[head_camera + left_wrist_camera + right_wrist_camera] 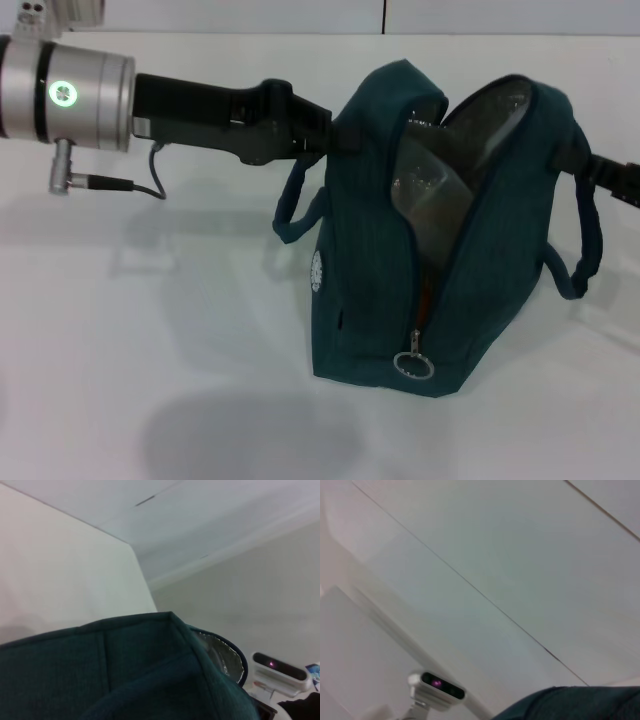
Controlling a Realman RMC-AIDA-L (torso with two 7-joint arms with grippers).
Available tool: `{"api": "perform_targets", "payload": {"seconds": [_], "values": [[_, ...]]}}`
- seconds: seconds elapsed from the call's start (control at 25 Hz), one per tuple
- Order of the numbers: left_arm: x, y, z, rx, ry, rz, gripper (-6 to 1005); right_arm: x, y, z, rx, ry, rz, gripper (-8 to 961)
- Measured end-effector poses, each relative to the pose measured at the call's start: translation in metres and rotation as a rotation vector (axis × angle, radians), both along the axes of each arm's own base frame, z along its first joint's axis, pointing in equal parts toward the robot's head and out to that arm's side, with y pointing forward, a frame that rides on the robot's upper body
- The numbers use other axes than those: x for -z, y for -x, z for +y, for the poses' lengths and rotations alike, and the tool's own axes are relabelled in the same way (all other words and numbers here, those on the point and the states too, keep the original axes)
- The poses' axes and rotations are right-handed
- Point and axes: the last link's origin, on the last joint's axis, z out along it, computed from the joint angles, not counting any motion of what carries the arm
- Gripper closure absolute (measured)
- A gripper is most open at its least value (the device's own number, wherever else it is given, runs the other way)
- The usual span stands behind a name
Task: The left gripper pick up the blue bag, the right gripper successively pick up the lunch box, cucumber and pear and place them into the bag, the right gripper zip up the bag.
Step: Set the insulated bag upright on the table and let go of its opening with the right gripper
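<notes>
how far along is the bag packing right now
Packing looks done: the lunch box shows inside the blue bag, and no cucumber or pear lies on the table. The left gripper is at the bag's top edge; the right gripper is at its far side. The zipper ring sits low, mouth open.

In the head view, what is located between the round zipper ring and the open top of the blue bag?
Only the bag's partly open zipper seam runs from the zipper ring up to the mouth, shown in the head view.
</notes>
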Motion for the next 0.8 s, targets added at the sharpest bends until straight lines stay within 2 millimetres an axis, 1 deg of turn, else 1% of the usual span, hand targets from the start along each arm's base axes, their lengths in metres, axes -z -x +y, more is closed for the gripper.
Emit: {"api": "perform_targets", "payload": {"seconds": [0.08,0.2,0.48,0.72,0.8], "values": [[0.006,0.003,0.0,-0.009,-0.002,0.009,948,0.002,-0.001,0.002,0.006,0.007,-0.02,931],[0.009,0.005,-0.002,-0.015,0.002,0.008,948,0.004,-0.002,0.003,0.01,0.012,-0.033,931],[0.008,0.011,-0.004,-0.028,0.002,0.012,948,-0.001,-0.007,0.001,0.024,-0.003,-0.03,932],[0.01,0.012,-0.005,-0.027,0.005,0.017,948,-0.008,-0.01,-0.009,0.005,-0.021,-0.008,922],[0.01,0.012,-0.005,-0.028,0.005,0.015,948,-0.009,-0.012,-0.012,0.0,-0.033,-0.01,793]]}}
